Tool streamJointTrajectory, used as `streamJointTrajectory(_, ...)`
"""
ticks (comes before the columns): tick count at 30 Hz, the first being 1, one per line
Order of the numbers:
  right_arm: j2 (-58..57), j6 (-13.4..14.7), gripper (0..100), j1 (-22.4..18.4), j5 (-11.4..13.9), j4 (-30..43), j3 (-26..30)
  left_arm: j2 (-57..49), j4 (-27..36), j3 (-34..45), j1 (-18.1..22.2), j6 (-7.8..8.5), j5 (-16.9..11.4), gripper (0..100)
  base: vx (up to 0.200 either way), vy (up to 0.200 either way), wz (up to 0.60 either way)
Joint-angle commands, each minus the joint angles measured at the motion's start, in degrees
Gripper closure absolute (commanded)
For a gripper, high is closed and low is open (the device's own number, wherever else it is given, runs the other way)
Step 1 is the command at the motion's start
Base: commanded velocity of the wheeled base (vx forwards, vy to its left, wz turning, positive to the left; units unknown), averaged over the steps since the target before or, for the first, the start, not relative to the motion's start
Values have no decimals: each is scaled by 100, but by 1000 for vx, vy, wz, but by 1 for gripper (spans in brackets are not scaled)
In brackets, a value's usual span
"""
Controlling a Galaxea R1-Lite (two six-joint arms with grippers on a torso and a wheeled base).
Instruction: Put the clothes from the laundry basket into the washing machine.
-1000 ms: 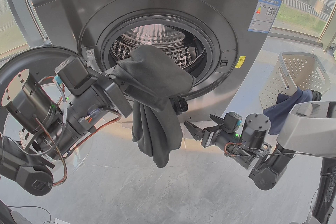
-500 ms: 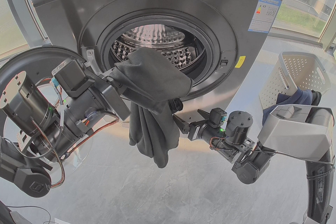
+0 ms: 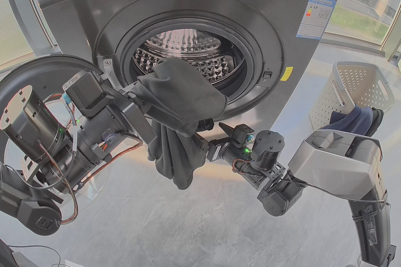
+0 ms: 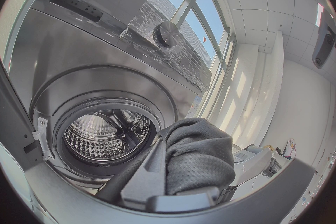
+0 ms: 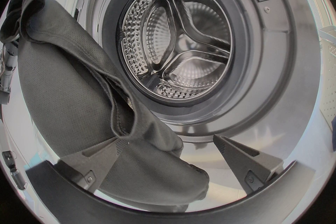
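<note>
Washing machine [image 3: 267, 5]: door [image 3: 37, 71] swung open to its left, drum [image 3: 186, 46] bare metal.

Left gripper [image 4: 168, 184] is clamped on the dark grey garment [image 3: 184, 88], which is bunched in front of the lower part of the machine's opening, outside the drum, with its tail hanging below the rim.

Right gripper [image 5: 165, 140], jaws spread, sits below the opening, and one finger is under the hanging cloth.

Laundry basket [image 3: 359, 80] stands to the right of the machine with a blue garment [image 3: 355, 122] draped over its edge.
</note>
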Motion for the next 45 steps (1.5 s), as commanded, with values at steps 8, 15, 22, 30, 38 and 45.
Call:
streamJointTrajectory(8,261,-139,100,-67,19,-139,-696,41,-2,18,36,-4,12,100,0,0,0)
streamJointTrajectory(15,-855,-104,100,-410,10,-139,587,24,-72,141,212,-4,21,100,0,0,0)
streamJointTrajectory(22,-2586,-130,100,-542,-16,-130,2512,24,-125,484,660,-4,30,100,0,0,0)
streamJointTrajectory(30,-3439,-104,100,-401,-42,-113,3576,33,-494,704,643,-197,12,100,0,0,0)
streamJointTrajectory(38,-1646,-148,0,-296,19,-122,3004,50,-432,422,432,-215,12,100,0,0,0)
streamJointTrajectory(45,-916,-271,0,-85,133,-113,2178,-3,-380,247,326,-206,47,100,0,0,0)
